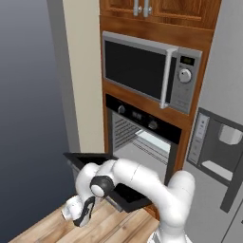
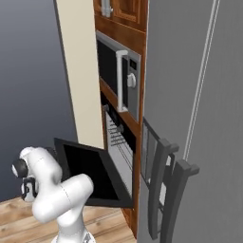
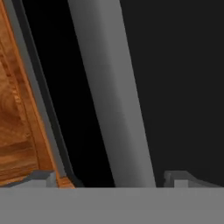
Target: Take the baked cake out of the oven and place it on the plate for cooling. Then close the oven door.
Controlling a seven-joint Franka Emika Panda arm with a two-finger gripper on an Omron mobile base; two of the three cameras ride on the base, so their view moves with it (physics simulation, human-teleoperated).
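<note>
wooden floor below dropped oven door

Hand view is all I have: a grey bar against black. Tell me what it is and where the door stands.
Observer: That bar is the handle of the oven door. In the right base view the door is tilted down, only partly open.
Operator: Report the gripper.
Observer: The gripper hangs low by the door's outer edge, jaws open, holding nothing.
Operator: Check inside the oven.
Observer: In the left base view a pale tray sits on the rack inside the oven. I cannot make out the cake.
</note>
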